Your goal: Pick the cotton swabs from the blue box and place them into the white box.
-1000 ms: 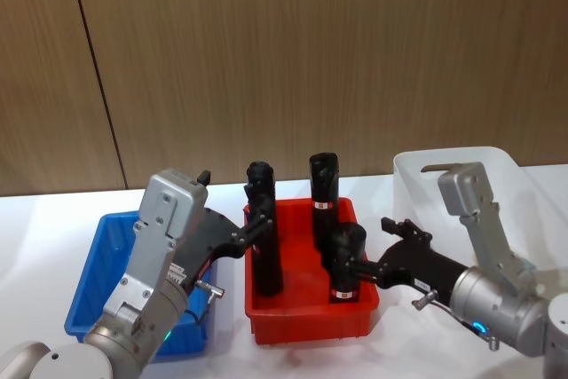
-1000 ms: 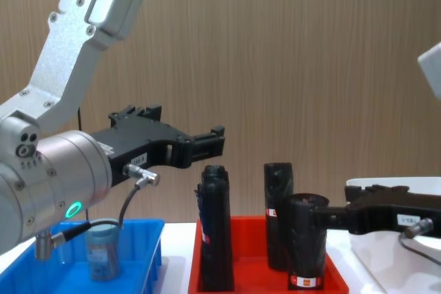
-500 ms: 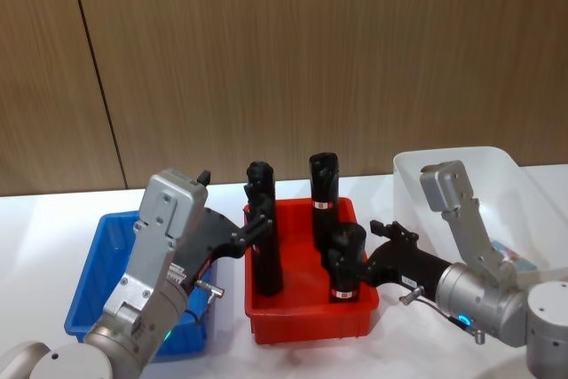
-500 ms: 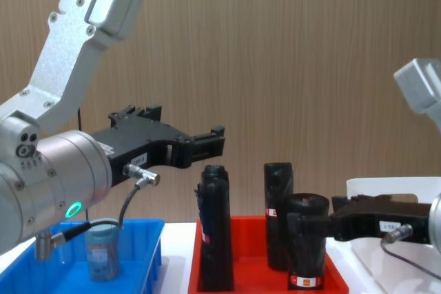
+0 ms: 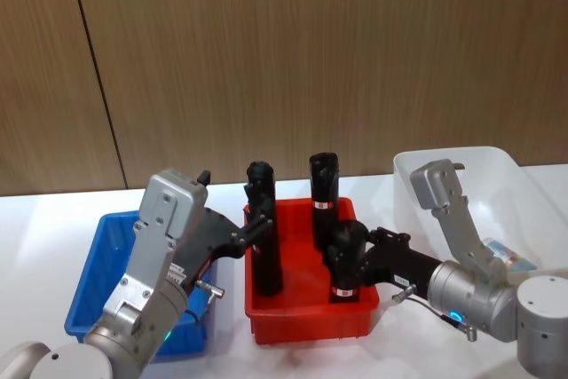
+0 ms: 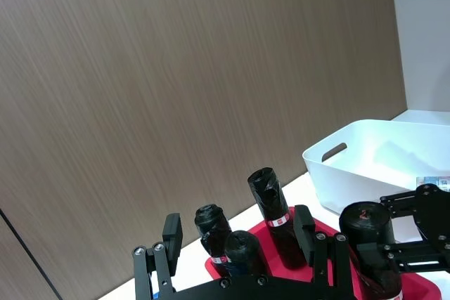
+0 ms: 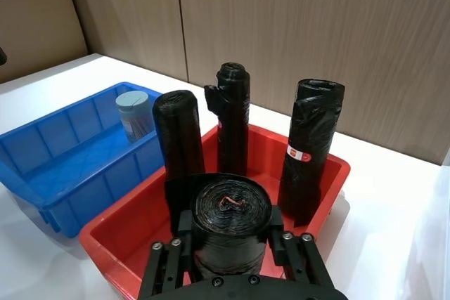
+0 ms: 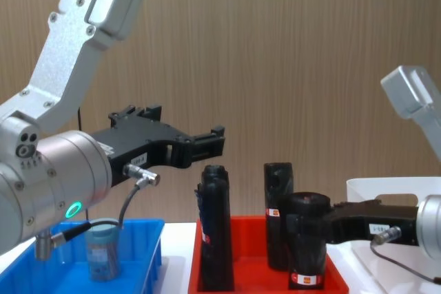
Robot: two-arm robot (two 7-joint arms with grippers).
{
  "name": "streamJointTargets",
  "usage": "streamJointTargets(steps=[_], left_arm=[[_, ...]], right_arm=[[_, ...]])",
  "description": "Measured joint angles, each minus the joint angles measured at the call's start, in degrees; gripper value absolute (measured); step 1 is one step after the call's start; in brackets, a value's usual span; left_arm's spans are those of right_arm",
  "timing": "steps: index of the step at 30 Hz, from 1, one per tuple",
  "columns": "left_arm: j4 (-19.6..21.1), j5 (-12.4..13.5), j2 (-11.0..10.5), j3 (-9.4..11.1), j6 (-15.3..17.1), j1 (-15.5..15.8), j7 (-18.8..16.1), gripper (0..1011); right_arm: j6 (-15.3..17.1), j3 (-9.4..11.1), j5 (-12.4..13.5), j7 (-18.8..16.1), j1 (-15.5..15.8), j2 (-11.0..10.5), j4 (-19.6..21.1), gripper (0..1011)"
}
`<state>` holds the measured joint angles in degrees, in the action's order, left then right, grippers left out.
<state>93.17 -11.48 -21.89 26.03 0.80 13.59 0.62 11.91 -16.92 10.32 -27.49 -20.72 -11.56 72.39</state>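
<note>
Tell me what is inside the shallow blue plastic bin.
One small clear jar with a pale blue-grey lid stands in the shallow blue plastic bin. In the head view the left arm covers much of the bin's floor.

A red tray [image 5: 302, 326] holds four upright black rolls [image 5: 266, 246] before a wooden wall [image 5: 311, 51]

Two silver-grey metal arms are ending in matte black grippers, the left gripper [image 8: 207, 144] and the right gripper [image 5: 359, 259]. Each wrist is showing a glowing ring light, green on the left and blue on the right, a thin grey cable and small screws.
</note>
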Motion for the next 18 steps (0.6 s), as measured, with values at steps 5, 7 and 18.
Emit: streamJointTargets(steps=[5, 7, 18], left_arm=[[0.0, 0.0, 0.0, 0.0, 0.0, 0.0, 0.0, 1004], [0.0, 0.0, 0.0, 0.0, 0.0, 0.0, 0.0, 1004], [0.0, 0.0, 0.0, 0.0, 0.0, 0.0, 0.0, 1004]], right_arm=[[0.2, -0.1, -0.2, -0.3, -0.2, 0.1, -0.1, 556], [0.2, -0.2, -0.2, -0.4, -0.3, 0.1, -0.1, 550], [0.4, 0.1, 0.3, -0.1, -0.4, -0.2, 2.3, 545]])
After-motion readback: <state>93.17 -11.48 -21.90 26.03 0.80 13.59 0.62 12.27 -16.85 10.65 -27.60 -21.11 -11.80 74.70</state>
